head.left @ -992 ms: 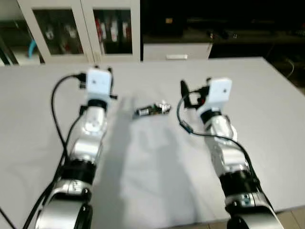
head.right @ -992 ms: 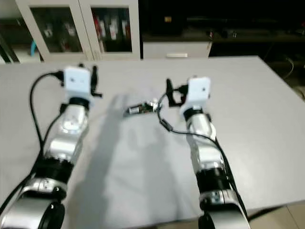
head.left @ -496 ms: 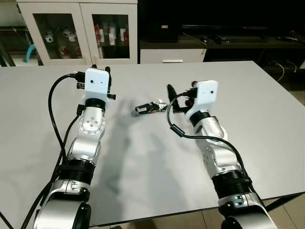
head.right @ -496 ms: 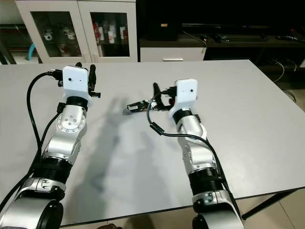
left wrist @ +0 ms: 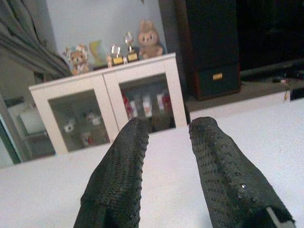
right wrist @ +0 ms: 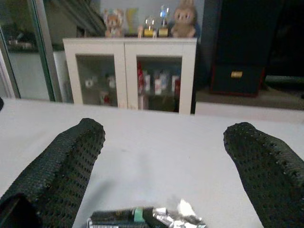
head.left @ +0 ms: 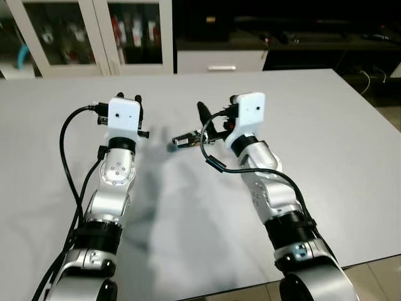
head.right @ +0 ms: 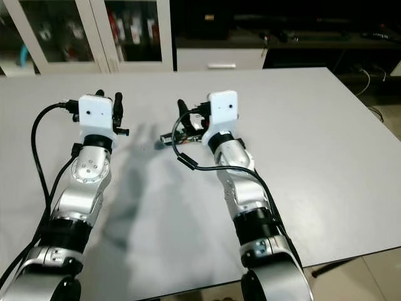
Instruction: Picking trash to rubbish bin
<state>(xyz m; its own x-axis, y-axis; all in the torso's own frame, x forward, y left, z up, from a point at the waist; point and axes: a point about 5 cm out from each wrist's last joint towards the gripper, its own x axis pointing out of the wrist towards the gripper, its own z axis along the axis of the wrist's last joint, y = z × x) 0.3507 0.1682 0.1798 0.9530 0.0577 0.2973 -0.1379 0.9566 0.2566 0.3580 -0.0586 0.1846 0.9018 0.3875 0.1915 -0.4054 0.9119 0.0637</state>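
Right gripper (right wrist: pixel 161 156), fingers spread wide, hovers well above a crumpled foil wrapper (right wrist: pixel 145 217) lying ungrasped on the grey table (head.left: pixel 326 125); left gripper (left wrist: pixel 166 156) waits slightly parted. Pickup and binning remain.

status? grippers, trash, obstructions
Right gripper open, well above the wrapper on the table. Left gripper open, idle. Nothing in the way.
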